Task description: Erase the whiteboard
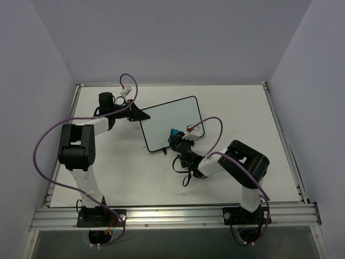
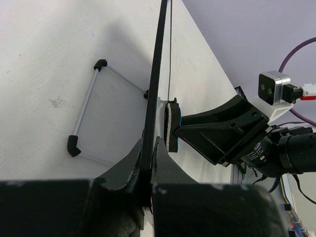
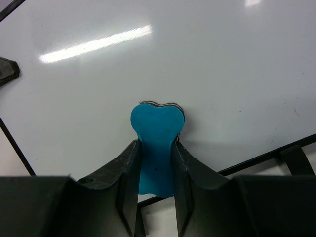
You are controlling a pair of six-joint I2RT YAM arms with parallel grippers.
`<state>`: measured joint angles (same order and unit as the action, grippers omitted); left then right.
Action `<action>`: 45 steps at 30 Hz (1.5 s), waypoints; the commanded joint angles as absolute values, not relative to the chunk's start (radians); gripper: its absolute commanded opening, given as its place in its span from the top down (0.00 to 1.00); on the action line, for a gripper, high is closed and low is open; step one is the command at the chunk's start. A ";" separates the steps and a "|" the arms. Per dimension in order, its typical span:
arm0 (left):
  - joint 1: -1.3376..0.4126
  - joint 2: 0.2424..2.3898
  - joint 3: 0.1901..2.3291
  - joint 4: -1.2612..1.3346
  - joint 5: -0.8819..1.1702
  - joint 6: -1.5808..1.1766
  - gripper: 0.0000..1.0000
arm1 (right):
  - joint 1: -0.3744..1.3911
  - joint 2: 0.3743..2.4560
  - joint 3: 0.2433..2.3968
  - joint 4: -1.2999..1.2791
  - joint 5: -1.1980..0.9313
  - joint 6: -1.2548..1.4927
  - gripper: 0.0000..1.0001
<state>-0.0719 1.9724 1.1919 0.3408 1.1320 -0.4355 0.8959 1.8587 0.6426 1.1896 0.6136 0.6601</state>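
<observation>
The right gripper (image 3: 156, 148) was clamped on the blue eraser (image 3: 157, 121), which pressed flat against the whiteboard (image 3: 207, 64) just above its lower frame. The board stood near the middle of the table (image 1: 259, 118), its wire stand (image 2: 85, 112) behind it. The left gripper (image 2: 150, 158) pinched the board's left edge, with that arm bent inward. The right arm was folded and reached left.

One whiteboard (image 1: 173, 120), one eraser (image 3: 157, 129)
</observation>
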 commanded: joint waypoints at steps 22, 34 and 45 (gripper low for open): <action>-0.067 2.163 1.479 -0.054 0.954 -0.175 0.98 | 0.609 0.917 0.508 0.253 0.594 0.615 1.00; -0.054 2.224 1.663 -0.319 0.897 -0.003 0.98 | 0.308 1.014 0.534 0.141 0.351 0.577 1.00; -0.057 2.180 1.563 -0.242 0.881 -0.084 0.98 | 0.177 1.120 0.673 0.080 0.269 0.442 1.00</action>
<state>-0.0719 2.1563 1.6138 -0.2348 1.2163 -0.1753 0.2127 1.0584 0.5610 0.1150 0.3191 0.5224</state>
